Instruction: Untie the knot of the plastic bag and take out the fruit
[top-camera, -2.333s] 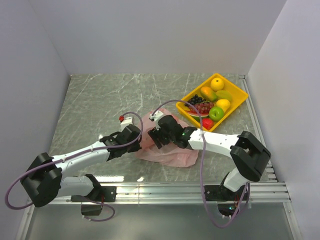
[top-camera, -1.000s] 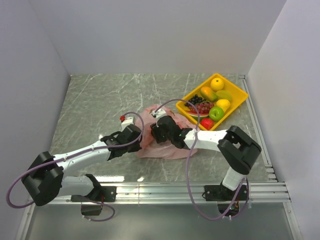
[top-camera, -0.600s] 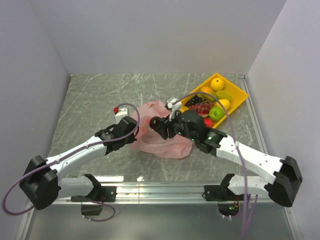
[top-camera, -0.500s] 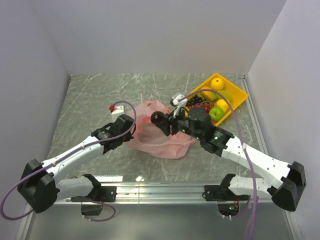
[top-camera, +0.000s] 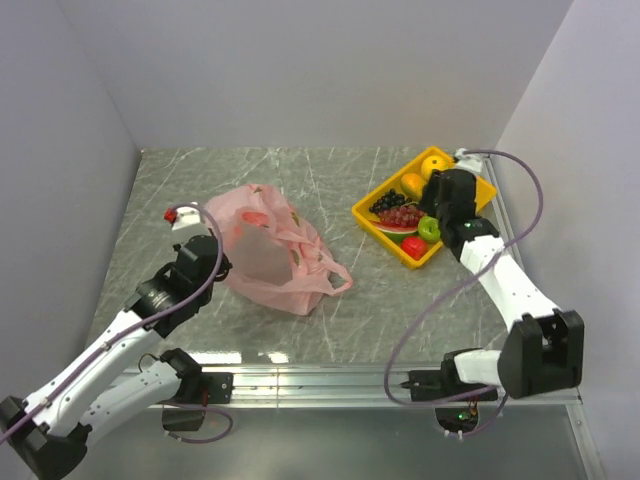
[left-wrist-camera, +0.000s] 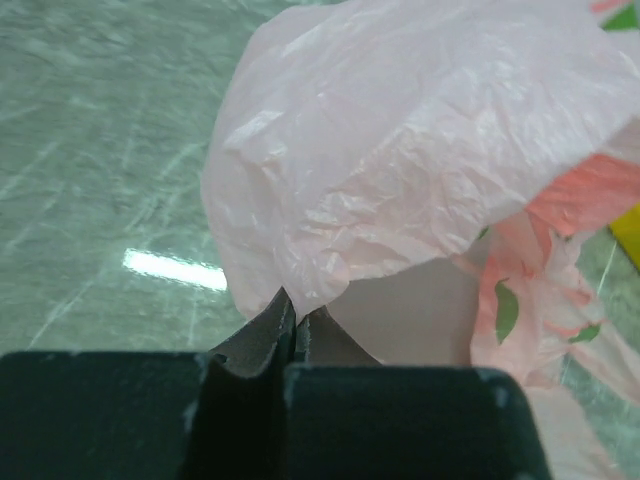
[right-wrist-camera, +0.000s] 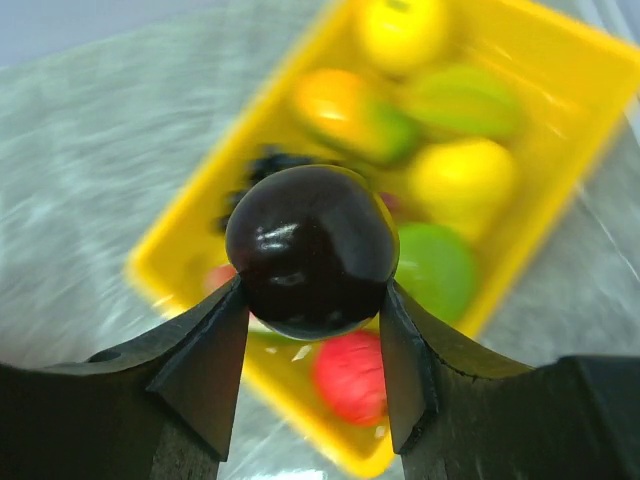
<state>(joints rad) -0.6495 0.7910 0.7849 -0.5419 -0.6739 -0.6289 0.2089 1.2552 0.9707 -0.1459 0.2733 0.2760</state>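
Left gripper (left-wrist-camera: 292, 310): jaws closed flat on a fold at the edge of the plastic bag (top-camera: 268, 250), with the film pinched between them. The bag stands bulged on the left half of the table (top-camera: 200, 180), its handle loop (top-camera: 325, 278) trailing toward the right. It is well apart from the left wall and the near rail.

Right gripper (right-wrist-camera: 310, 292): fingers part-spread and clamped on a dark plum (right-wrist-camera: 311, 250), one finger on each side. It hangs above the yellow tray (top-camera: 483, 184). The tray sits at the far right, its corner close to the table's right edge, and holds a yellow citrus (top-camera: 435, 162), a green apple (top-camera: 430, 228) and grapes (top-camera: 392, 203).

A strip of bare tabletop separates the bag and the tray
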